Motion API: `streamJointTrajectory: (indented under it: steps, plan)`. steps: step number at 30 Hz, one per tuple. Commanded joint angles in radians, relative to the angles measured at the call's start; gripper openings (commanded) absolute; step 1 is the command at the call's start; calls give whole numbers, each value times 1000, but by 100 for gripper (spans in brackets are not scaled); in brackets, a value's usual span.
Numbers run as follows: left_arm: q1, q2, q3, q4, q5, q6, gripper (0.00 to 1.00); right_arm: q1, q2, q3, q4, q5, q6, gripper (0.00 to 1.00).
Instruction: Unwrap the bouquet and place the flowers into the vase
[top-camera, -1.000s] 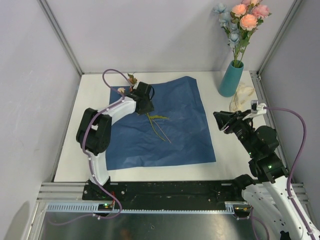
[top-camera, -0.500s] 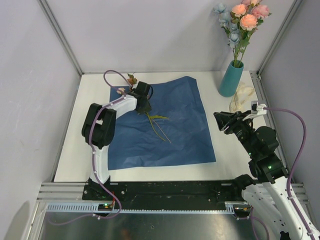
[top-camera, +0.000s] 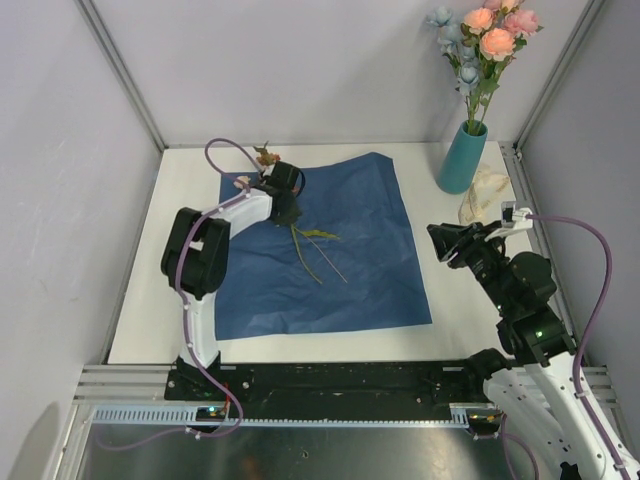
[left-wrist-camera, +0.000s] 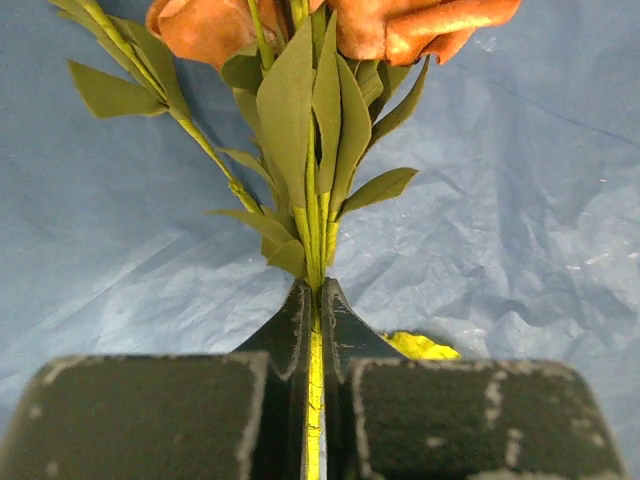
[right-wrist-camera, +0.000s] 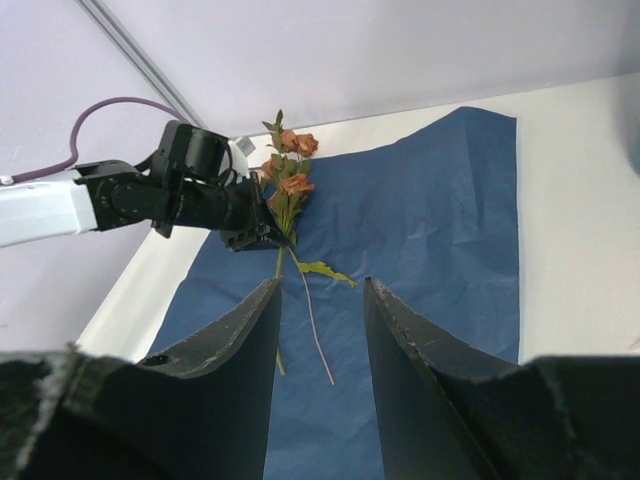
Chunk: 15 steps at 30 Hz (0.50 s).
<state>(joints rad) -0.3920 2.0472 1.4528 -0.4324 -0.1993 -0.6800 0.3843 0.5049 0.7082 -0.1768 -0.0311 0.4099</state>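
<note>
**A:** Dark blue tissue paper (top-camera: 370, 270), is it spread out?

**B:** Yes, it lies flat and open on the white table (top-camera: 145, 320), a little creased. In the left wrist view it fills the whole background.

**A:** And the left gripper (top-camera: 285, 205)?

**B:** It is at the far left part of the sheet. Its fingertips (left-wrist-camera: 298, 318) are pressed together on the green stem of the rust-brown sprig (left-wrist-camera: 400, 25). The stem runs straight up between them, with leaves fanning out above and the blooms at the top.

**A:** Where does the rest of that sprig go?

**B:** From above, its thin stem ends (top-camera: 320, 255) trail toward the middle of the paper. I cannot tell whether they touch it.

**A:** The right gripper (right-wrist-camera: 320, 320)?

**B:** It hangs off the paper's right edge, fingers spread, with nothing between them. It faces the left arm.

**A:** The vase (top-camera: 462, 158)?

**B:** It is teal and stands upright in the far right corner. It holds pink roses (top-camera: 497, 42) and pale blue blossoms (top-camera: 452, 35). The cream ribbon (top-camera: 487, 195) sits crumpled just beside its base.
</note>
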Motion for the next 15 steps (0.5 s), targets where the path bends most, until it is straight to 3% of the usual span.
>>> streamJointTrajectory:
  steps: [1, 7, 15]
  plan:
    - [5, -132, -14, 14, -39, 4, 0, 5, 7, -8, 12, 9, 1, 44]
    - [-9, -233, -48, 19, -17, 45, 0, 6, 37, -40, 77, -33, 38, 44]
    - [-126, -427, -107, 64, 96, 174, 0, 19, 198, -74, 269, -100, 166, 48]
